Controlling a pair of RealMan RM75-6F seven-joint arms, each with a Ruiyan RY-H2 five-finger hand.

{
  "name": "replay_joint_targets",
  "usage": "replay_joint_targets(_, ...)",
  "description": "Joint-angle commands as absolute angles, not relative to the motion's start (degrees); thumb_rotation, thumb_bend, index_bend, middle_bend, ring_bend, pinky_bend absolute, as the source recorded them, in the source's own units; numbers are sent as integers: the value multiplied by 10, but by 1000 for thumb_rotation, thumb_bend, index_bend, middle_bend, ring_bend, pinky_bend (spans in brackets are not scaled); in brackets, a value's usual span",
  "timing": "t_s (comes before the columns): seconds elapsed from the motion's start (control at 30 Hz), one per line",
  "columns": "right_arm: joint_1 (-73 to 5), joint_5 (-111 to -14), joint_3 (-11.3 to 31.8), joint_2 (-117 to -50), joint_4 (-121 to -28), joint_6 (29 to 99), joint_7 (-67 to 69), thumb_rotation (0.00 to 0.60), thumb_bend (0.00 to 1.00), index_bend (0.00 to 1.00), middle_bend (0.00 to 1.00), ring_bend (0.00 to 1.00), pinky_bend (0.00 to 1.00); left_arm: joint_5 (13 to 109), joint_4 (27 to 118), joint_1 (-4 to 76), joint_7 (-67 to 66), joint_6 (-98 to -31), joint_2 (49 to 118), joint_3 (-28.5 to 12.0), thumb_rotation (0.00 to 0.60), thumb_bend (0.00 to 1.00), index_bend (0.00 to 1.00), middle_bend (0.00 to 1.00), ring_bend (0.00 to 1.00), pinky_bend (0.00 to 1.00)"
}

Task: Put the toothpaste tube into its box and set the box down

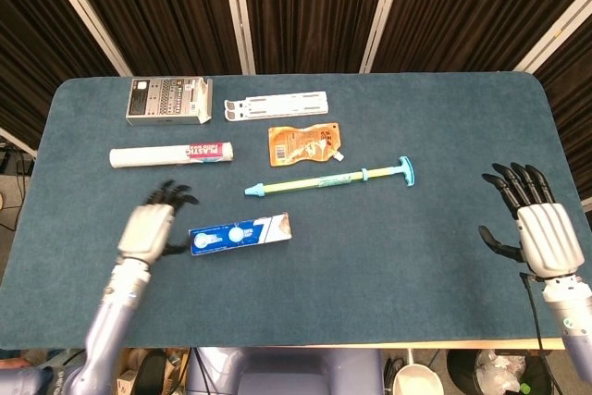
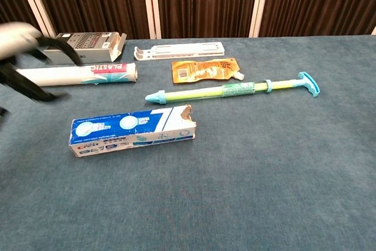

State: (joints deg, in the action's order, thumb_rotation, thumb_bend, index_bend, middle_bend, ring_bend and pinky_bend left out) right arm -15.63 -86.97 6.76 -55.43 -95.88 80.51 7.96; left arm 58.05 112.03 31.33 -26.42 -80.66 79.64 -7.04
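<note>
lying flat: one toothpaste box; two hands empty.

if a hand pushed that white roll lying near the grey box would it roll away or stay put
The white roll looks cylindrical and lies on its side on the table, so a push across its length would probably set it rolling. The carpet-like cover may slow it. A push along its length would more likely make it slide.
</note>
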Motion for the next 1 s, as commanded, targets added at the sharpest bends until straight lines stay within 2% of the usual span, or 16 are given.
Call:
replay_joint_targets(0.03, -138, -847, 51, -591, -877, 799, 50, 600, 310, 178, 123, 11, 28, 656, 1158, 247, -310, -929, 697, -63, 600, 328, 290, 148, 29, 144)
replay_joint_targets(0.13, -126, -829, 52, -619, -813, 805, 61, 600, 310, 178, 123, 17, 28, 686, 1148, 218, -317, -957, 639, -51, 600, 328, 290, 149, 29, 144)
replay_joint_targets(0.27, -121, -822, 57, -641, -742, 813, 53, 600, 310, 178, 123, 31, 29, 706, 1127, 191, -327, -972, 600, -35, 600, 328, 291, 153, 29, 144)
replay_joint_targets(0.63, -110, -809, 65, -665, -649, 813, 85, 600, 310, 178, 124, 41, 29, 700, 1069, 132, -277, -979, 582, -29, 600, 328, 303, 162, 29, 144)
replay_joint_targets(1.0, -106, -834, 51, -671, -628, 813, 108, 600, 310, 178, 124, 45, 29, 689, 1056, 112, -234, -950, 590, -39, 600, 328, 305, 165, 29, 144)
